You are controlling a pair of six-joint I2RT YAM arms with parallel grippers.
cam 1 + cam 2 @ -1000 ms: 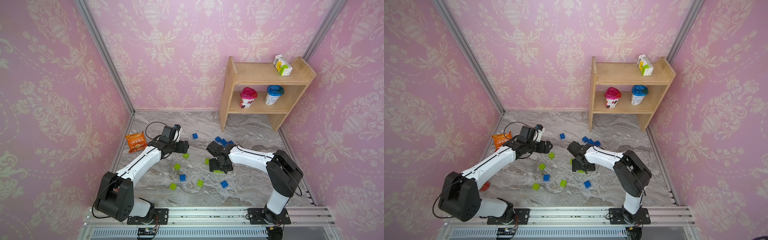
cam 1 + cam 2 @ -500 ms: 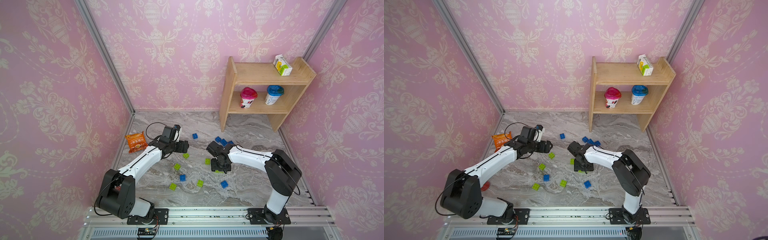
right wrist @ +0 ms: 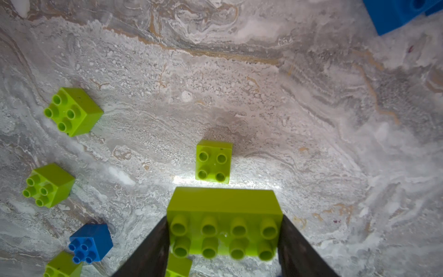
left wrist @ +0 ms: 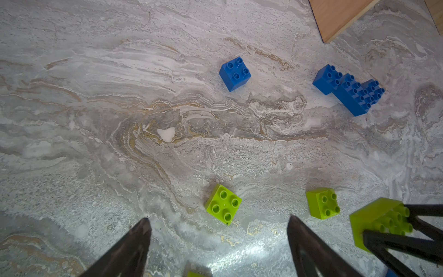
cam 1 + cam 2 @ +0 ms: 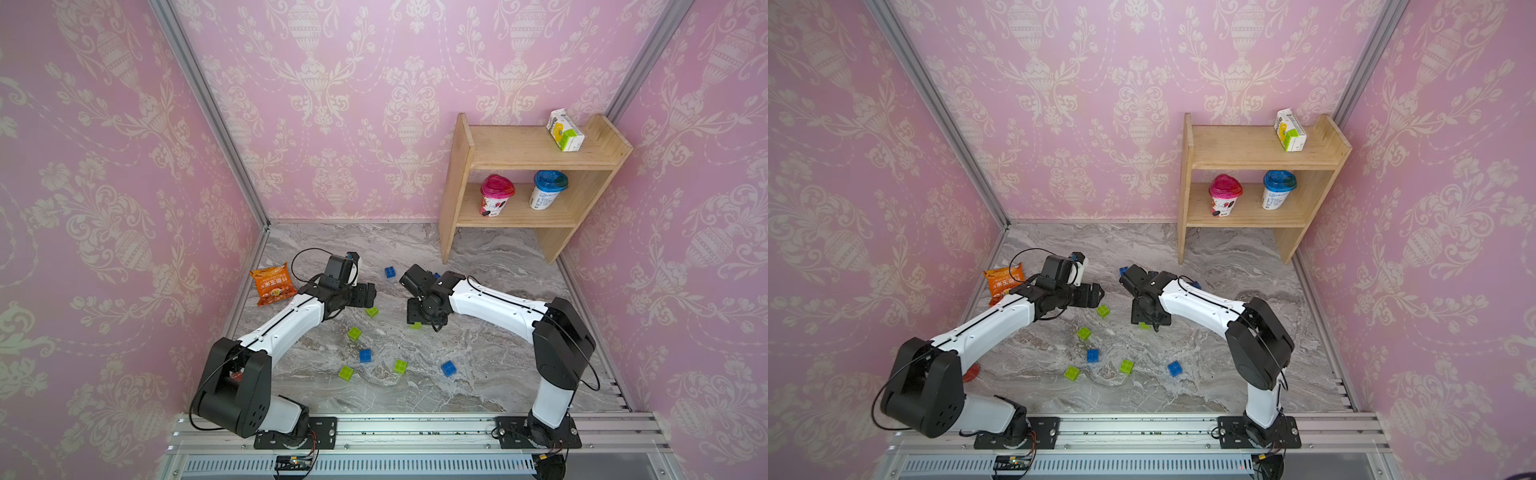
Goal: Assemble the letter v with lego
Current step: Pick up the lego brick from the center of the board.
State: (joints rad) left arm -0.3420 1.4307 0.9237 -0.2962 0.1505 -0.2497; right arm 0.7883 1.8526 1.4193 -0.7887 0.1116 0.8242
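The lego lies scattered on the marble floor as lime green and blue bricks. My right gripper (image 3: pixel 224 217) is shut on a long lime green brick (image 3: pixel 224 203), one finger on each end; it also shows in the left wrist view. A small green brick (image 3: pixel 213 164) lies just beyond it. My left gripper (image 4: pixel 218 218) is open and empty over the floor, with a small green brick (image 4: pixel 223 204) just ahead of its fingertips. Loose green (image 5: pixel 354 333) and blue (image 5: pixel 365 355) bricks lie nearer the front. A single blue brick (image 4: pixel 235 73) and a joined blue cluster (image 4: pixel 347 91) lie farther back.
An orange snack bag (image 5: pixel 272 284) lies by the left wall behind the left arm. A wooden shelf (image 5: pixel 457 187) with two cups and a carton stands at the back right. Pink walls close in three sides.
The right gripper's jaws have narrowed onto the long green brick. The left arm has stayed where it was, still open.
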